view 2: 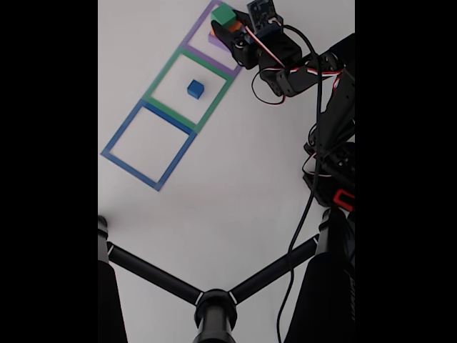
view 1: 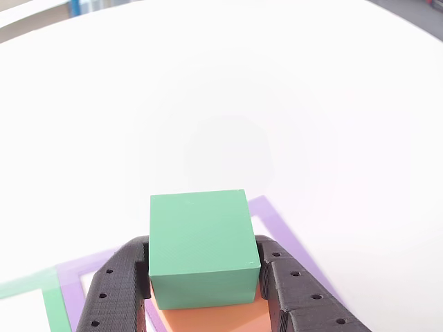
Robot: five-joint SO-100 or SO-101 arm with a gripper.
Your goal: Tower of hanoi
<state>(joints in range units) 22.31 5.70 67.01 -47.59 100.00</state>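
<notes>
In the other view, a green cube [view 1: 201,245] is held above an orange block [view 1: 214,317], and my gripper [view 1: 204,243] is shut on the green cube, one black finger pressed to each side. The fixed view shows the same thing, green cube [view 2: 223,13] above the orange block [view 2: 233,26], inside a purple taped square [view 2: 194,37] at the top, with the gripper [view 2: 232,28] on it. A small blue cube [view 2: 196,88] sits alone in the middle green square [view 2: 163,73]. The blue square [view 2: 121,128] has nothing in it.
Purple tape [view 1: 278,223] and green tape [view 1: 52,304] mark the white table around the stack. The arm [view 2: 325,107] and its cables run along the right side of the fixed view. A black three-legged stand [view 2: 214,307] crosses the bottom.
</notes>
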